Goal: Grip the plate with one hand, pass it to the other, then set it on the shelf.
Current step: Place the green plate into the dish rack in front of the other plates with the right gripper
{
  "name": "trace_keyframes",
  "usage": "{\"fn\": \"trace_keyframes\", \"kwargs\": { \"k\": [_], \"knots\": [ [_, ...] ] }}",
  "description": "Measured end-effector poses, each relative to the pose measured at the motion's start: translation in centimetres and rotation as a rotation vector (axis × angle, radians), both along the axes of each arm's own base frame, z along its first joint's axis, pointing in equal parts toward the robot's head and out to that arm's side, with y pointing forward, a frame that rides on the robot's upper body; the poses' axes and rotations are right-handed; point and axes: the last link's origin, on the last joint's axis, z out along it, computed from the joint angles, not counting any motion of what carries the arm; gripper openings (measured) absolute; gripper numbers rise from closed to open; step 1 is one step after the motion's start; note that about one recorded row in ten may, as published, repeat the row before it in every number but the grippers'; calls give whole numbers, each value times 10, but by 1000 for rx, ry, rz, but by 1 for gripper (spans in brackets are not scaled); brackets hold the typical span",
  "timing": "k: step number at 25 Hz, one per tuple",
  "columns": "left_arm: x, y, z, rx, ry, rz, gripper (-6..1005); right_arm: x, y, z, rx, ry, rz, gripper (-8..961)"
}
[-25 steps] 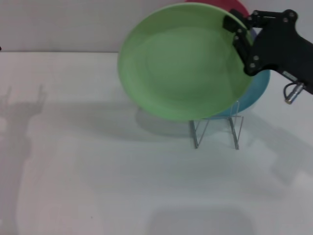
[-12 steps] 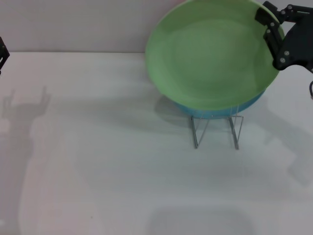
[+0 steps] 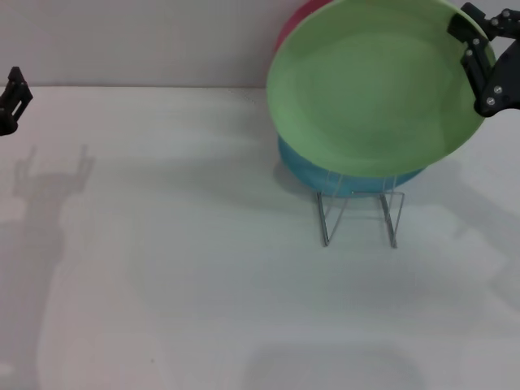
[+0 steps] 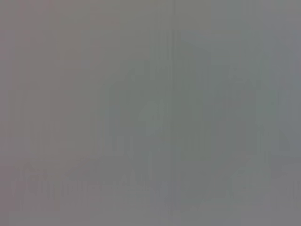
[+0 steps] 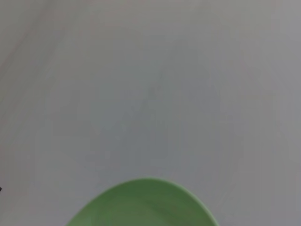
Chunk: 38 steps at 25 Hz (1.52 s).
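The counter is seen spread below and to the left of the right pincer. The plate is held tilted, clamped at its rim by that pincer, and hangs out to the pincer's left, just above the shelf, probably so its edge can be lowered between the wire loops. A blue plate is already seated there, with a red one behind. The left pincer is kept well apart; it is open.
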Motion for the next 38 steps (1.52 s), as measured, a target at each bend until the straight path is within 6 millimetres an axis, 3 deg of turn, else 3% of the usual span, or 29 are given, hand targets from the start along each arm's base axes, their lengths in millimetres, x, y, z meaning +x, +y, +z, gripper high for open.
{"fn": "trace_keyframes", "kwargs": {
  "k": [14, 38],
  "knots": [
    [5, 2, -4, -12, 0, -16, 849, 12, 2, -1, 21, 7, -13, 48],
    [9, 8, -15, -44, 7, -30, 849, 35, 4, -31, 2, -33, -80, 49]
  ]
}}
